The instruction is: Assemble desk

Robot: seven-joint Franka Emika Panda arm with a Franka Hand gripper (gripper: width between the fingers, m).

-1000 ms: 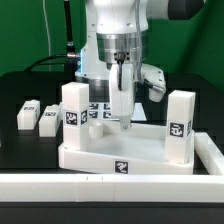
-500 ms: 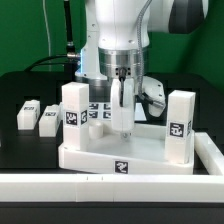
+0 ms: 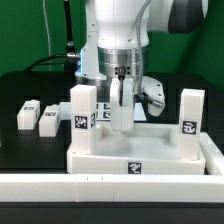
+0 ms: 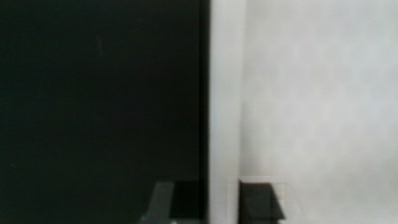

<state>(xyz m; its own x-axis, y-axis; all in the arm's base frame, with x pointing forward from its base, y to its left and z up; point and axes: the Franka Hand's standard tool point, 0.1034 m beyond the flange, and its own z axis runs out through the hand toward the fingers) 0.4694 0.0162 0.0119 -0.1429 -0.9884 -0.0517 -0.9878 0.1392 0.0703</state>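
My hand (image 3: 122, 124) is clamped on the thin rear rim of the desk top (image 3: 140, 152). The top sits directly beneath me, its long axis running across the exterior view. The nearest loose leg (image 3: 48, 121) lies well off to the exterior view's left, so I judge the next reach goes that way.

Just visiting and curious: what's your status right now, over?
End effector shut on desk top, far rim. Two upright legs at its near corners. Two loose legs lie aside, exterior view's left, not blocking.
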